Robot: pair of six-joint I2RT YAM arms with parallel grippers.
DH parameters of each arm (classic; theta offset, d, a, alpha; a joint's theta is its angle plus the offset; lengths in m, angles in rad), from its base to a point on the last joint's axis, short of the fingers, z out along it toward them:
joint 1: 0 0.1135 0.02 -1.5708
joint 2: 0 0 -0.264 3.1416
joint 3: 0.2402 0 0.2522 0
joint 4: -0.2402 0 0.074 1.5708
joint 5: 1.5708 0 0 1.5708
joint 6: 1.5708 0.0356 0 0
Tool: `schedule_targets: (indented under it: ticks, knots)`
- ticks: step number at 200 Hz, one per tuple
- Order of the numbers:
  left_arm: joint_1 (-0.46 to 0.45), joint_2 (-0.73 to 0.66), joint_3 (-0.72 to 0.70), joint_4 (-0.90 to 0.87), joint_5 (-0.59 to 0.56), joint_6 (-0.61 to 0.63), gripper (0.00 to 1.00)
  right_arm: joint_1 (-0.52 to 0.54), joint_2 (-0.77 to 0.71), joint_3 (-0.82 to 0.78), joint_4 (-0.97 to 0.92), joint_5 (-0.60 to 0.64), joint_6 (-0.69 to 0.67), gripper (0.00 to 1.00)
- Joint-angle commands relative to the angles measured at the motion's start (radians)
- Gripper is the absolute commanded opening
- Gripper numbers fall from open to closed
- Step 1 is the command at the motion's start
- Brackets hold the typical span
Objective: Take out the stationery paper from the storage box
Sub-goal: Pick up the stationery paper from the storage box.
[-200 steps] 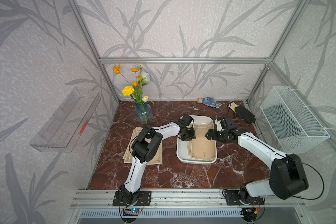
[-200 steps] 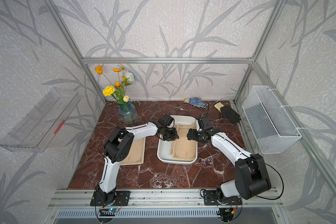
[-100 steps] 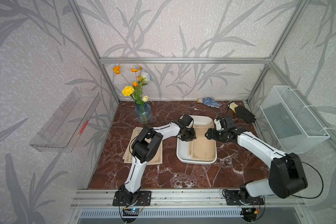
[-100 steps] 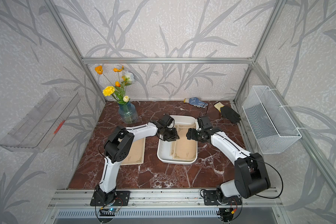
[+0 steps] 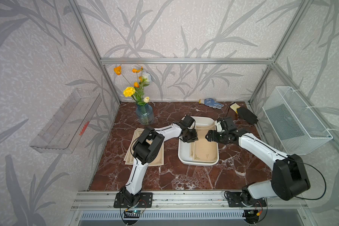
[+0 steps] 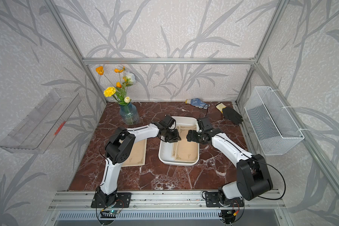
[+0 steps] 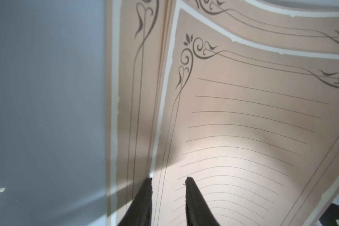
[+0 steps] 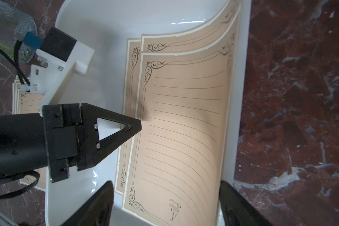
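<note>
Watching the right gripper [image 5: 208, 136]: against a second ago it is sitting slightly further in over the shallow white plastic storage box [image 5: 184, 152], closer to the left gripper [image 5: 190, 138]. The left one is not shifting at all.

Left gripper: we are seeing its black fingers [image 7: 192, 193] standing a narrow gap apart with nothing between them. The tips are bearing down on the top sheet of the tan ruled stationery paper [image 7: 252, 127], right at its long edge, next to the bare part of the box floor.

Paper: some of it is lying inside the box, at least three sheets by the staggered edges [image 8: 137, 45]. The top sheet is bowing, its ruled lines curving. The right edges are curling up against the box's right wall.

Right gripper [image 8: 164, 184]: its fingers are spread wide and empty, hanging above the right side of the box. In its own wrist view the top sheet's width is lying between them.

More tan sheets [image 5: 157, 156] are lying on the dark red marble tabletop [image 5: 184, 180] just beside the box, under the left arm. We are taking these as already removed.

Reading: we are judging that the left gripper is pushing the top sheet into a bulge. The right one's small advance looks like lining up for a pinch. No sheet is leaving the box yet. Two edges are curling together, so we are flagging a double pick as the risk.
</note>
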Motion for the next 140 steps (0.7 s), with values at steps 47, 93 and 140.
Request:
schedule_targets:
  ticks: [47, 93, 140]
  knots:
    - [-0.008, 0.047, -0.042, -0.078, -0.005, -0.009, 0.3, 0.012, -0.028, 0.031, -0.035, 0.028, -0.003, 0.87]
    - [-0.008, 0.047, -0.048, -0.071, -0.006, -0.013, 0.3, 0.014, -0.043, 0.034, -0.084, 0.062, 0.002, 0.88]
    - [-0.008, 0.046, -0.055, -0.064, -0.009, -0.016, 0.3, 0.014, -0.149, -0.025, -0.169, 0.082, 0.051, 0.83]
